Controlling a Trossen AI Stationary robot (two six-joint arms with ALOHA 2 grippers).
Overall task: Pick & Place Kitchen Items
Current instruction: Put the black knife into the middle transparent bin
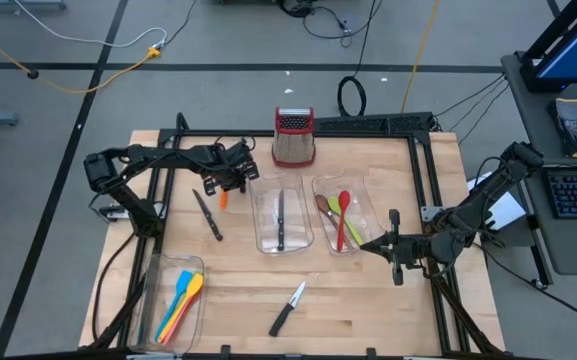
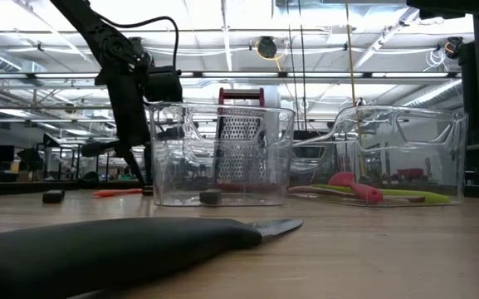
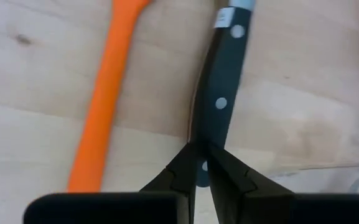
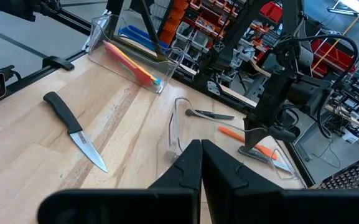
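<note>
The left gripper (image 3: 201, 168) hovers over the riveted black handle end of a steel knife (image 3: 223, 87) lying on pale wood at ten o'clock beside a smooth orange spatula (image 3: 101, 106). The right gripper (image 1: 396, 247), fingers pressed together, waits at four o'clock.

Four knives (image 1: 288, 309), three trays (image 1: 172, 296), one grater (image 1: 293, 137), two arms.

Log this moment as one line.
left gripper: shut above knife handle, beside orange spatula | right gripper: shut, idle over table
</note>
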